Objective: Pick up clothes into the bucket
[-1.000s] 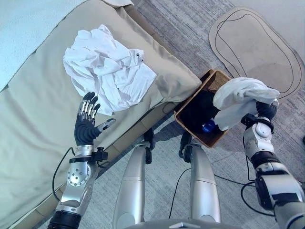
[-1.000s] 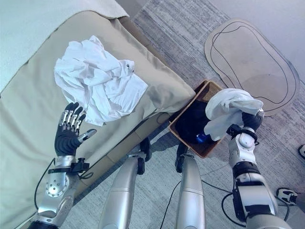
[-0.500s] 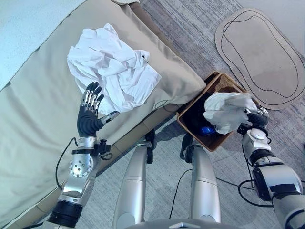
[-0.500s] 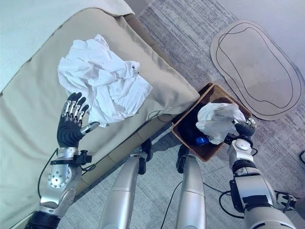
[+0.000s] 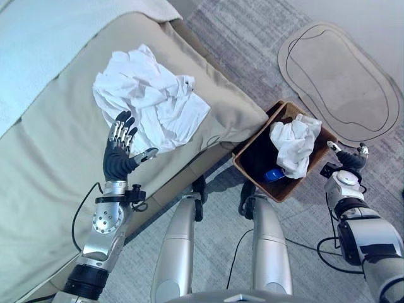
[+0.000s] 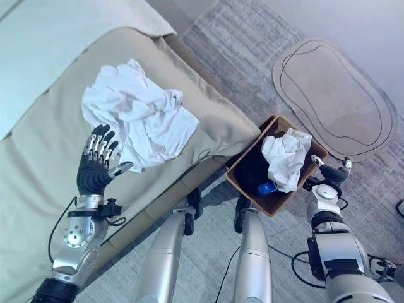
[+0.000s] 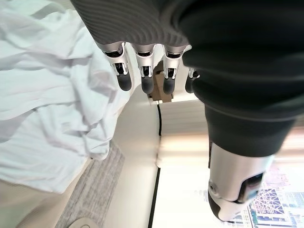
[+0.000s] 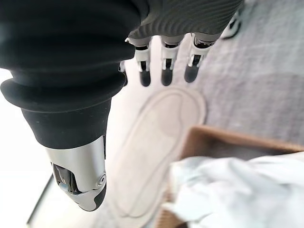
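We recorded a beige bed point(image 5: 57, 158) bearing a crumpled white garment point(image 5: 148, 101), grey carpeted floor point(image 5: 246, 38) carrying a brown basket point(image 5: 249, 170), a pale oval mat point(image 5: 341, 76) beyond it.

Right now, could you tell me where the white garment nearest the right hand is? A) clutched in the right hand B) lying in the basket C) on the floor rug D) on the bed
B: the white garment lies in the basket, and the right hand beside it is open.
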Robot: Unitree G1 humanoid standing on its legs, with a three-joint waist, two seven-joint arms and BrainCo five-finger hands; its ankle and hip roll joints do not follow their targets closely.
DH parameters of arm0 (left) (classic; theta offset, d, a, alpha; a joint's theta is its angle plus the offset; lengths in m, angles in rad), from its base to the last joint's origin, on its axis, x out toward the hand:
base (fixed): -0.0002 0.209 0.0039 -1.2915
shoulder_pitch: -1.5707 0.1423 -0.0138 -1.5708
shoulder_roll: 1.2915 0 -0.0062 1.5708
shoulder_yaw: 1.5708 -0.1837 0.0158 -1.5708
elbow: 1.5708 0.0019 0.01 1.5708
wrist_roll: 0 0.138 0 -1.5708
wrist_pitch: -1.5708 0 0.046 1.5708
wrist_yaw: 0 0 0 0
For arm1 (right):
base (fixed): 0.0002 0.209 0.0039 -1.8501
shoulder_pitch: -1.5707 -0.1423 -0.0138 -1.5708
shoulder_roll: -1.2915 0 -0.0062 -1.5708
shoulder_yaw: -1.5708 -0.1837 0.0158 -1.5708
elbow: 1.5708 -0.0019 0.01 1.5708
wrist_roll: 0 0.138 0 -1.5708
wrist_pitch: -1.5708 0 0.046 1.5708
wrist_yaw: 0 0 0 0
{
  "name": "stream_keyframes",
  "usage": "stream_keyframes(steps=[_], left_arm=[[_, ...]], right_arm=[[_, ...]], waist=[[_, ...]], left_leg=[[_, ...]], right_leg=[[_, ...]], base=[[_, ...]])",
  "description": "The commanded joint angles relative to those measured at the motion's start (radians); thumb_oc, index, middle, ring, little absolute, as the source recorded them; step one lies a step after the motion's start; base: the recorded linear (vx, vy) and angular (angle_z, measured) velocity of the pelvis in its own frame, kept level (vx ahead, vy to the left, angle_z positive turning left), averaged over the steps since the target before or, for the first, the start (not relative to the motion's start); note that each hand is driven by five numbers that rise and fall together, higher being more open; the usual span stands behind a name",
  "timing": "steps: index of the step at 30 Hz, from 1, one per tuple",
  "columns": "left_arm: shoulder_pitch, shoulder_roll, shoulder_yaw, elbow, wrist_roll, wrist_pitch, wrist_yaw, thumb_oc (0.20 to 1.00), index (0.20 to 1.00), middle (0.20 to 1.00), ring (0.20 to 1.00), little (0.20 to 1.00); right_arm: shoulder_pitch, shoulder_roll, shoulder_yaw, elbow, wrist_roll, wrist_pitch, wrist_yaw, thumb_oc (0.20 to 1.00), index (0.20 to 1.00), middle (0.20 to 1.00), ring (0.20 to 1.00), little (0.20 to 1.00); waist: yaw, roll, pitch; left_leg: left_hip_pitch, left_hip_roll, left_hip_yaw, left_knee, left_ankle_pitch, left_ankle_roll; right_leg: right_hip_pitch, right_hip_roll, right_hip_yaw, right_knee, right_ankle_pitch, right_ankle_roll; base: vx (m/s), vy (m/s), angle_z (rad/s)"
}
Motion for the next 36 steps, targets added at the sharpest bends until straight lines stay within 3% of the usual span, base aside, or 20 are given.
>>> stream_keyframes(steps=[1, 2, 4, 9, 11, 13, 14, 17, 18, 24, 27, 31, 36], left_arm=[[0.013, -0.042, 0.047, 0.050, 0.033, -0.032, 0.028, 1.000, 1.000, 1.000, 1.000, 1.000], [0.014, -0.042, 0.046, 0.050, 0.034, -0.033, 0.028, 1.000, 1.000, 1.000, 1.000, 1.000], [0.012, -0.064, 0.062, 0.103, 0.050, -0.025, 0.036, 1.000, 1.000, 1.000, 1.000, 1.000], [0.014, -0.111, 0.084, 0.192, -0.019, 0.001, -0.014, 1.000, 1.000, 1.000, 1.000, 1.000], [0.037, -0.095, 0.099, 0.203, 0.039, 0.019, -0.031, 1.000, 1.000, 1.000, 1.000, 1.000], [0.040, -0.087, 0.103, 0.214, 0.064, 0.020, -0.032, 1.000, 1.000, 1.000, 1.000, 1.000], [0.026, -0.074, 0.097, 0.249, 0.106, 0.020, -0.016, 1.000, 1.000, 1.000, 1.000, 1.000], [0.000, -0.069, 0.099, 0.276, 0.149, 0.023, 0.011, 1.000, 1.000, 1.000, 1.000, 1.000], [-0.024, -0.055, 0.102, 0.290, 0.194, 0.022, 0.038, 1.000, 1.000, 1.000, 1.000, 1.000], [-0.121, -0.033, 0.105, 0.374, 0.297, 0.029, 0.142, 1.000, 1.000, 1.000, 1.000, 1.000], [-0.207, 0.012, 0.113, 0.436, 0.441, 0.107, 0.227, 1.000, 1.000, 1.000, 1.000, 1.000], [-0.295, 0.048, 0.116, 0.496, 0.515, 0.151, 0.283, 1.000, 1.000, 1.000, 1.000, 1.000], [-0.434, 0.154, 0.116, 0.541, 0.645, 0.235, 0.358, 1.000, 1.000, 1.000, 1.000, 1.000]], right_arm=[[0.131, 0.019, -0.006, -0.205, -0.058, -0.078, -0.006, 1.000, 1.000, 1.000, 1.000, 1.000], [0.135, 0.020, -0.008, -0.209, -0.060, -0.077, -0.008, 1.000, 1.000, 1.000, 1.000, 1.000], [0.278, 0.056, -0.022, -0.409, -0.093, -0.094, 0.034, 1.000, 1.000, 1.000, 1.000, 1.000], [0.497, 0.102, -0.028, -0.582, -0.160, -0.093, 0.126, 1.000, 1.000, 1.000, 1.000, 1.000], [0.590, 0.133, -0.020, -0.667, -0.134, -0.096, 0.205, 1.000, 1.000, 1.000, 1.000, 1.000], [0.623, 0.145, -0.022, -0.704, -0.118, -0.100, 0.230, 1.000, 1.000, 1.000, 1.000, 1.000], [0.650, 0.154, -0.017, -0.741, -0.093, -0.108, 0.251, 1.000, 1.000, 1.000, 1.000, 1.000], [0.659, 0.164, -0.013, -0.785, -0.092, -0.111, 0.267, 1.000, 1.000, 1.000, 1.000, 1.000], [0.667, 0.179, -0.017, -0.803, -0.079, -0.114, 0.272, 1.000, 1.000, 1.000, 1.000, 1.000], [0.630, 0.195, 0.003, -0.784, -0.082, -0.114, 0.259, 1.000, 1.000, 1.000, 1.000, 1.000], [0.604, 0.182, 0.035, -0.783, -0.095, -0.103, 0.258, 1.000, 1.000, 1.000, 1.000, 1.000], [0.578, 0.171, 0.045, -0.787, -0.100, -0.099, 0.249, 1.000, 1.000, 1.000, 1.000, 1.000], [0.549, 0.142, 0.057, -0.804, -0.104, -0.102, 0.237, 1.000, 1.000, 1.000, 1.000, 1.000]], waist=[[-0.050, -0.004, -0.066], [-0.050, -0.004, -0.065], [-0.068, -0.013, -0.064], [-0.092, -0.029, -0.079], [-0.093, -0.055, -0.073], [-0.096, -0.064, -0.070], [-0.099, -0.061, -0.054], [-0.108, -0.058, -0.047], [-0.116, -0.068, -0.042], [-0.112, -0.083, -0.020], [-0.119, -0.094, -0.001], [-0.127, -0.103, 0.010], [-0.139, -0.114, 0.047]], left_leg=[[0.085, 0.091, -0.088, -0.082, 0.017, -0.054], [0.089, 0.090, -0.089, -0.085, 0.019, -0.054], [0.157, 0.097, -0.106, -0.143, 0.043, -0.064], [0.333, 0.136, -0.133, -0.254, 0.077, -0.077], [0.388, 0.145, -0.134, -0.203, 0.057, -0.086], [0.402, 0.146, -0.129, -0.205, 0.058, -0.086], [0.414, 0.141, -0.136, -0.277, 0.096, -0.086], [0.409, 0.108, -0.108, -0.317, 0.098, -0.063], [0.372, 0.090, -0.089, -0.274, 0.086, -0.057], [0.298, 0.084, -0.050, -0.193, 0.053, -0.049], [0.249, 0.085, -0.042, -0.172, 0.050, -0.053], [0.205, 0.088, -0.042, -0.157, 0.053, -0.057], [0.101, 0.094, -0.054, -0.098, 0.048, -0.060]], right_leg=[[0.103, -0.022, 0.022, -0.253, 0.199, 0.097], [0.108, -0.022, 0.021, -0.255, 0.200, 0.097], [0.182, -0.018, 0.001, -0.294, 0.200, 0.098], [0.382, 0.014, -0.047, -0.399, 0.202, 0.094], [0.483, 0.027, -0.049, -0.442, 0.200, 0.091], [0.501, 0.025, -0.050, -0.460, 0.206, 0.093], [0.478, 0.021, -0.040, -0.450, 0.218, 0.105], [0.421, -0.002, -0.016, -0.413, 0.233, 0.118], [0.387, -0.026, 0.007, -0.404, 0.241, 0.124], [0.325, -0.058, 0.042, -0.402, 0.262, 0.136], [0.291, -0.066, 0.043, -0.410, 0.275, 0.142], [0.251, -0.065, 0.048, -0.409, 0.282, 0.142], [0.169, -0.064, 0.041, -0.361, 0.270, 0.140]], base=[[0.01, -0.061, -0.02], [0.02, -0.106, 0.04], [0.04, -0.108, 0.12], [0.12, -0.127, 0.17], [0.12, -0.058, -0.03], [0.00, 0.053, -0.20], [-0.06, 0.193, -0.20], [-0.06, 0.204, -0.12], [-0.06, 0.237, -0.04], [-0.04, 0.153, -0.20], [-0.03, 0.070, -0.11], [-0.02, 0.033, -0.04], [-0.02, 0.000, -0.02]])
